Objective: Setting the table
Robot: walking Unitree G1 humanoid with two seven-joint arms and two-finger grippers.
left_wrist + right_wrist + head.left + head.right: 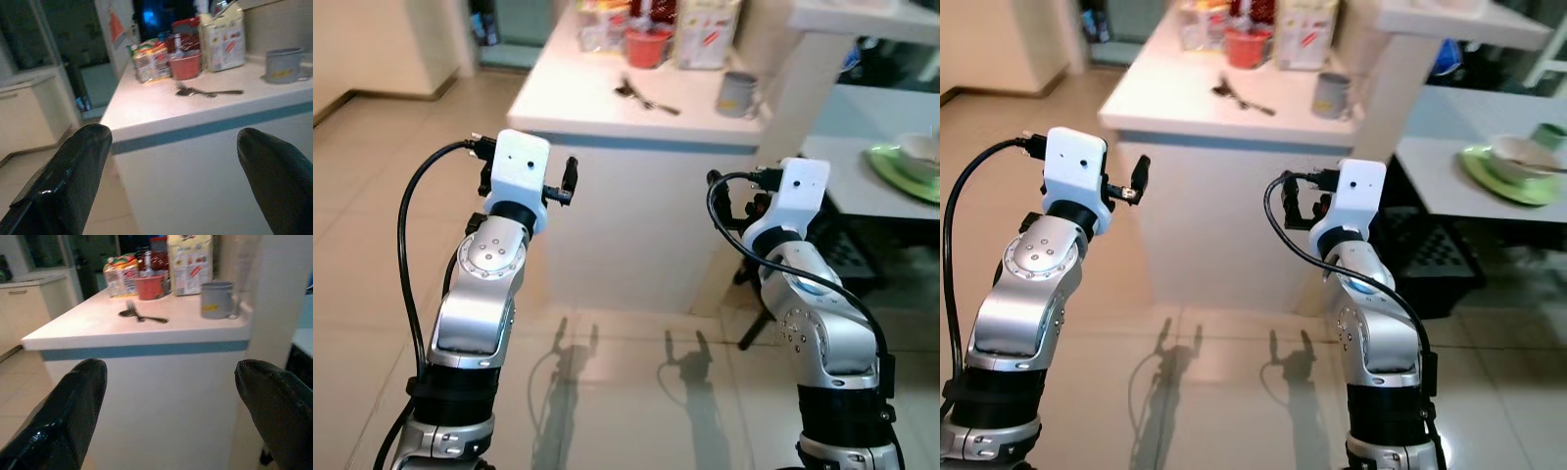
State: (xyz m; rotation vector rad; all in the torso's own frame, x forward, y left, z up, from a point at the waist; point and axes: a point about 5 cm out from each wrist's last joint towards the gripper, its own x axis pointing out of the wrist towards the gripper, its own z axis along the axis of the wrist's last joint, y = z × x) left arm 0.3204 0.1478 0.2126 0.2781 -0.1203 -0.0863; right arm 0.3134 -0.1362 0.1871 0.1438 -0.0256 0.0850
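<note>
Both grippers, left [171, 186] and right [168, 418], were spread wide and empty, short of the white counter [597, 98]. On it lay what looked like cutlery [644, 96], with a grey mug [738, 94] nearby.

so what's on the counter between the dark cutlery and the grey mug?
Nothing: bare white countertop between the dark cutlery and the grey mug, clearest in the right wrist view.

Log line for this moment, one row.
left tool: open, raised, empty | right tool: open, raised, empty | dark metal cutlery: on white counter | phase: approach
</note>
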